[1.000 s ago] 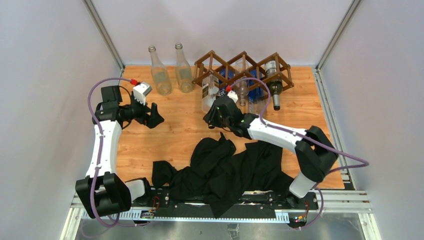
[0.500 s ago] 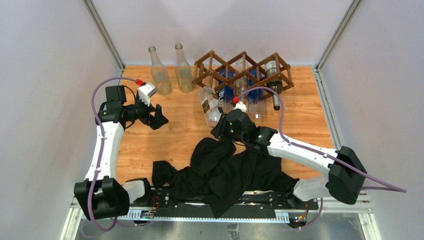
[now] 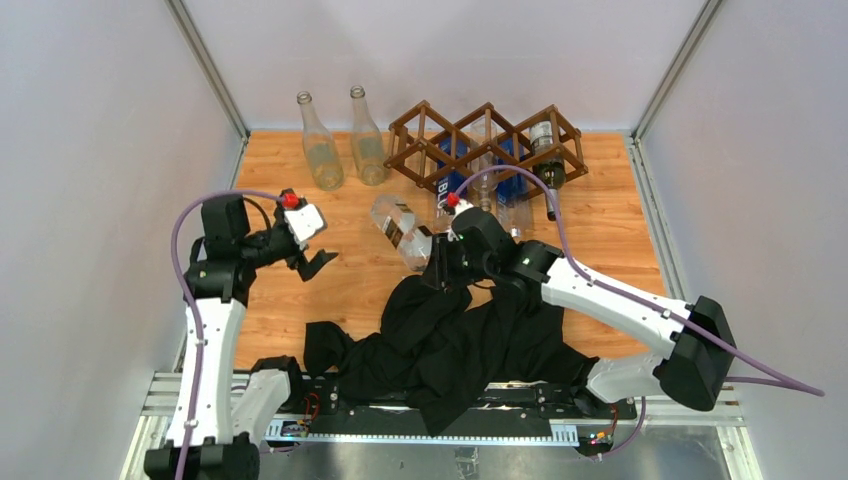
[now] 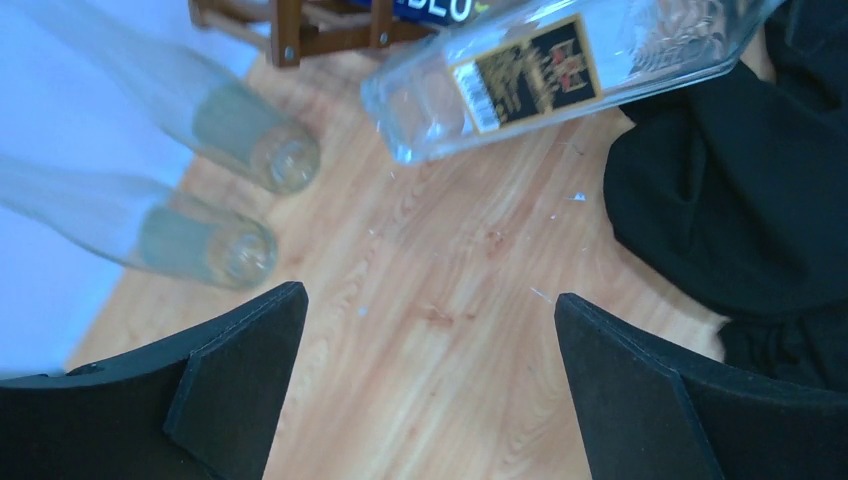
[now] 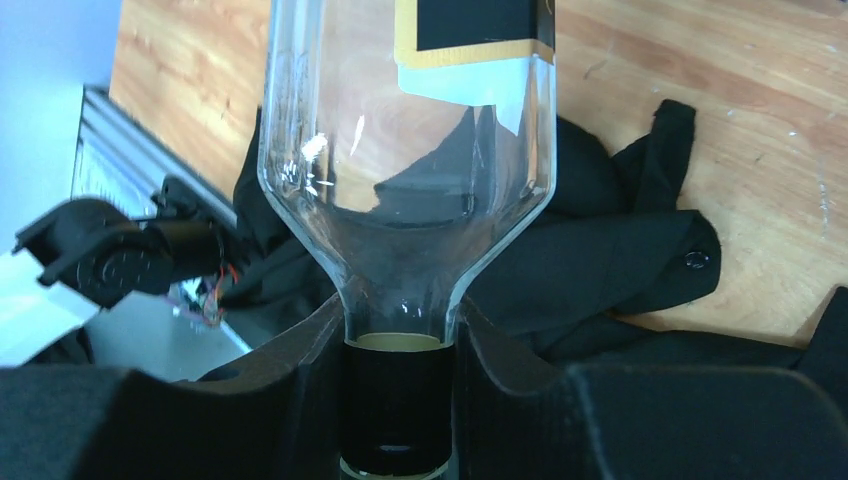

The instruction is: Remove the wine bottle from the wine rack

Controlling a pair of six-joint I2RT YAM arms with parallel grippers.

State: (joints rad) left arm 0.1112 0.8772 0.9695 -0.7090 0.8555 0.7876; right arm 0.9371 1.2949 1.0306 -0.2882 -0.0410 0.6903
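The right gripper (image 3: 439, 266) is clamping its 2 fingers (image 5: 310, 370) around the black-capped neck of the wine bottle (image 3: 401, 232), and the right wrist view is showing that neck wedged tight between them, the clear shoulder and gold-edged label rising away from the camera. The bottle is sitting outside the wine rack (image 3: 485, 135) – in front of it and toward its left end, apart from the sticks – with its base aiming at the far left and its body slanting over the wooden table (image 3: 350, 285); whether the base is touching the wood cannot be told. Just in front of the gripper, a black cloth (image 3: 450, 340) is lying heaped along the near edge of the table. In the rack, a dark bottle (image 3: 550, 185) is resting in the right-hand cell. The left gripper (image 3: 315, 262) is hanging released, its jaws spread wide and holding nothing, well to the left of the held bottle. At the far left of the table, 2 empty clear bottles (image 3: 320, 155) are standing upright side by side, just left of the rack.
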